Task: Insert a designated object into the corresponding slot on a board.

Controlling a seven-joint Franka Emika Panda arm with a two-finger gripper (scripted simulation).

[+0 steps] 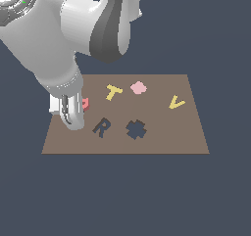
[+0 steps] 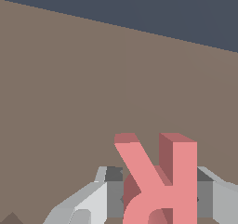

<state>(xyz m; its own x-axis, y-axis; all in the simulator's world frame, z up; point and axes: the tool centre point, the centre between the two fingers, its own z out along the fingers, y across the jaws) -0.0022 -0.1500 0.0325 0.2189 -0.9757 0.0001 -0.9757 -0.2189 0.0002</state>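
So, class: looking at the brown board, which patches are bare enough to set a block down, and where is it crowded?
Bare patches on the board: between the pink block and the yellow V; the corner below the V, on the exterior view's right of the cross cutout. Crowded: the exterior view's left, where the gripper holds the red R beside the R slot and yellow T.

Backdrop [image 1: 215, 29]: uniform dark slate-blue on every side (no walls, furniture or windows to tell apart)
Light: even, soft, with no hard shadows showing
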